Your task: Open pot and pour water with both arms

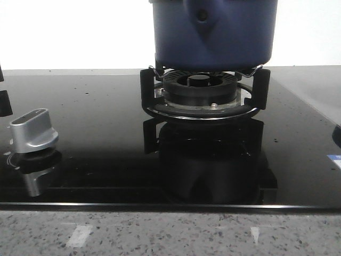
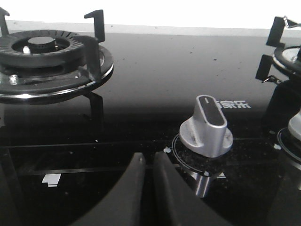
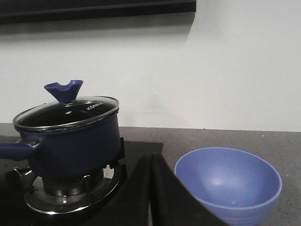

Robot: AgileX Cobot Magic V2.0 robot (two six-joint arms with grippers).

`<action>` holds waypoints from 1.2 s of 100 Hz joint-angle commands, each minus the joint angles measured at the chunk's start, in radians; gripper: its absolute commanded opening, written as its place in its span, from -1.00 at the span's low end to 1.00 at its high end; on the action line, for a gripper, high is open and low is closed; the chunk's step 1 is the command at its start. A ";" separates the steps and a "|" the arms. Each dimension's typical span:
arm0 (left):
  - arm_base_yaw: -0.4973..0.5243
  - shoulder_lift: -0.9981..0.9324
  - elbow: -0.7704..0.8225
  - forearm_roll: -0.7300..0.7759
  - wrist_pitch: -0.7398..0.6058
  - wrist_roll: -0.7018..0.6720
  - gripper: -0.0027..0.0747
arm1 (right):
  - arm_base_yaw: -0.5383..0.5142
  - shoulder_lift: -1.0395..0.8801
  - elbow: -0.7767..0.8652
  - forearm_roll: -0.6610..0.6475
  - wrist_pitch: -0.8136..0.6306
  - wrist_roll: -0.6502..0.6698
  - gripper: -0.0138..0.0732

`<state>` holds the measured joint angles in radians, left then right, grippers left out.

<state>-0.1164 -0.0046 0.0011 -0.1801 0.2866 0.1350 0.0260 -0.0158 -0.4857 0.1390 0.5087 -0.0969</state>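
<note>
On the black burner grate [image 1: 202, 101] the pot [image 3: 70, 141] is seated, lid [image 3: 66, 112] on. Both the left end effector [image 2: 148, 162] and right end effector [image 3: 151, 162] are seen pressed together, nothing held.

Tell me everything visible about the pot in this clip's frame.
The pot is dark navy blue, cylindrical with a rounded bottom edge, and looks enamelled. A glass lid with a metal rim and a blue knob covers it, so it is not yet opened. A blue handle sticks out from a shield-shaped mount with a rivet. It stands upright on the burner grate. Neither claw touches it.
</note>
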 commanded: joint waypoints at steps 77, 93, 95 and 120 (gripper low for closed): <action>0.003 -0.027 0.032 0.008 -0.007 -0.015 -0.96 | 0.000 -0.008 -0.020 -0.006 -0.082 -0.007 -0.84; 0.003 -0.027 0.032 0.008 -0.007 -0.015 -0.96 | 0.000 -0.008 -0.020 -0.006 -0.082 -0.007 -0.84; 0.003 -0.027 0.032 0.008 -0.007 -0.015 -0.96 | 0.000 -0.008 -0.020 -0.006 -0.082 -0.007 -0.84; 0.003 -0.027 0.032 0.008 -0.007 -0.015 -0.96 | -0.002 -0.008 -0.010 -0.006 -0.089 -0.007 -0.84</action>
<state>-0.1164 -0.0046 0.0011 -0.1656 0.3254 0.1280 0.0260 -0.0158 -0.4857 0.1390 0.5087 -0.0975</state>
